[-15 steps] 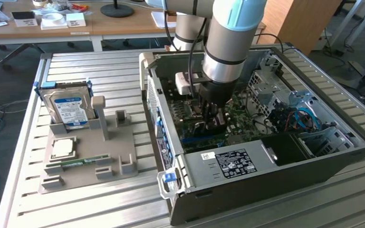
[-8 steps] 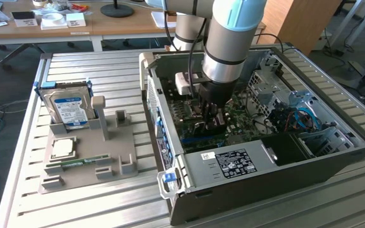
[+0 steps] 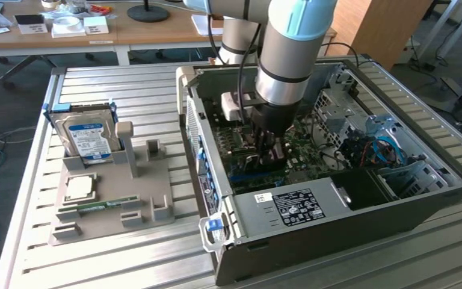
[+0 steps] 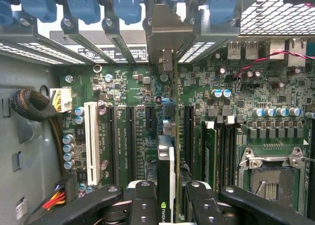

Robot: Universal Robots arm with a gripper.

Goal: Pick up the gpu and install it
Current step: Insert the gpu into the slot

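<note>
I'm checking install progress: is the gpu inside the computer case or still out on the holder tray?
Inside. The gpu stands on edge between the fingers over the motherboard slots, within the case. Whether it's fully seated, cannot tell.

Grey metal gpu (image 4: 166, 48) bracket, matt black fingers (image 4: 142, 200), ribbed metal table (image 3: 118, 84)

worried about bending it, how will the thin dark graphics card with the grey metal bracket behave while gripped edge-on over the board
The thin dark graphics card probably stays stiff, since it stands straight between the gripper fingers. Held edge-on, it may tilt sideways under pressure. It is likely fragile: its grey metal bracket sits among tight rear slots.
</note>
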